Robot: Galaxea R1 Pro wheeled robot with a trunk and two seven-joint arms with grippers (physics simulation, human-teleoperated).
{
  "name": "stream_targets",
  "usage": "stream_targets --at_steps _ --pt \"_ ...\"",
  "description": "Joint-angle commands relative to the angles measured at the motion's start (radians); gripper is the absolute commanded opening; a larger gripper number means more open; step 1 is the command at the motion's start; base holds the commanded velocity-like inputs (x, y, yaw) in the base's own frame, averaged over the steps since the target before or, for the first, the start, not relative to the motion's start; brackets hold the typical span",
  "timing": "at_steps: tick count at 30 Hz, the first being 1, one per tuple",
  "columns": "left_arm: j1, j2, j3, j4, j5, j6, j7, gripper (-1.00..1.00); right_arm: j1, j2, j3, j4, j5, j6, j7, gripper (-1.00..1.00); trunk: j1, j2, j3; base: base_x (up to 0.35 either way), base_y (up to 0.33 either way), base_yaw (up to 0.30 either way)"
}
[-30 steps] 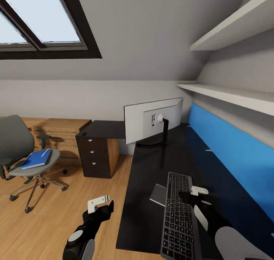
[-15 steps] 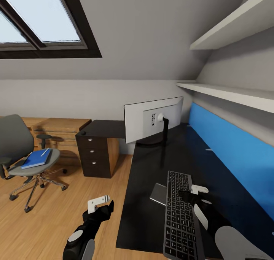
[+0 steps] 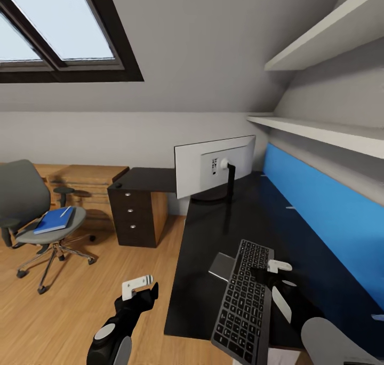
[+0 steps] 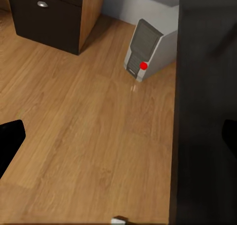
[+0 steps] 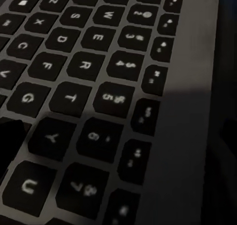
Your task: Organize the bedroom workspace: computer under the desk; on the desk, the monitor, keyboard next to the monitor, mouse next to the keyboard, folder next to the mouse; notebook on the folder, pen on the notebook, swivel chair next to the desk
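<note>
Black tabletop (image 3: 224,231): keyboard (image 3: 242,301) askew, overhanging 6 o'clock edge; right claw (image 3: 266,273) pressing on it, grip unclear. Risk: tipping off.

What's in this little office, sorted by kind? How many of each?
Computer gear: 4 – monitor, keyboard, trackpad, tower PC
Furniture: 3 – desk, swivel chair, wooden dresser
Stationery on the chair: 2 – blue book, pen
Wall shelves: 2
Total: 11
</note>
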Motion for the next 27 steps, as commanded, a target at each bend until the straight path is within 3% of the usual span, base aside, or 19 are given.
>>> stream_targets --at_steps 1,15,25,27 --pt "-0.001 0.0 -0.001 -0.002 0.01 0.003 0.009 1.0 0.001 0.0 0.002 0.019 -0.011 0.005 -0.003 1.0 0.0 -0.001 -0.001 -0.047 0.0 0.0" --pt "-0.001 0.0 -0.003 0.005 0.011 0.004 0.009 1.0 0.001 0.0 0.002 0.019 -0.011 0.001 -0.003 1.0 0.0 -0.001 -0.001 -0.007 0.0 0.0" --pt "-0.001 -0.001 -0.005 0.012 0.01 0.003 0.011 1.0 0.001 -0.001 -0.003 0.008 -0.012 -0.059 -0.003 1.0 -0.038 0.069 0.03 0.0 0.0 0.0" --pt "-0.001 -0.001 -0.005 0.014 0.01 0.003 0.011 1.0 0.002 -0.004 -0.003 -0.044 -0.015 -0.079 0.0 1.0 -0.046 0.083 0.036 0.0 0.0 0.0"
